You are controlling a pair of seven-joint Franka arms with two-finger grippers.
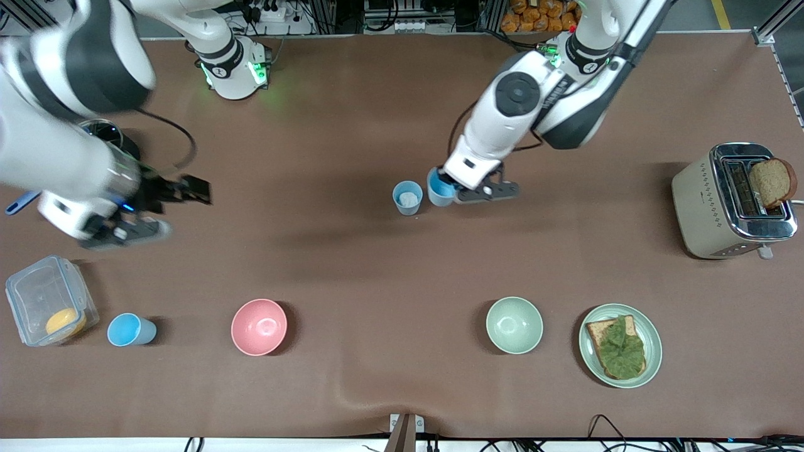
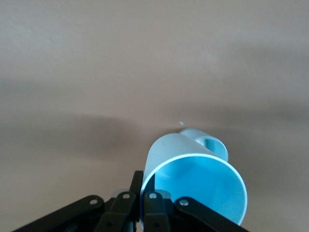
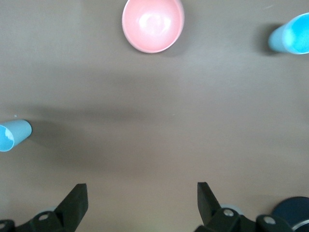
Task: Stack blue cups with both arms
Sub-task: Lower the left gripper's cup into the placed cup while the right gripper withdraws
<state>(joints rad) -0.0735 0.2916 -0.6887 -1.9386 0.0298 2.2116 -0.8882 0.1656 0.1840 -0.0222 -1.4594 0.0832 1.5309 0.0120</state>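
While the left claw (image 1: 453,186) is clamped on the rim of a tilted blue cup (image 1: 438,187), only that cup's edge by the fingers sits hidden from the front. Just beside it stands a second blue cup (image 1: 407,198), something pale inside, hard to make out. The right claw (image 1: 188,190) hangs spread wide over bare brown surface (image 1: 352,263), holding nothing. A third blue cup (image 1: 129,330) stands between a clear box (image 1: 47,301) and the pink bowl (image 1: 259,326).
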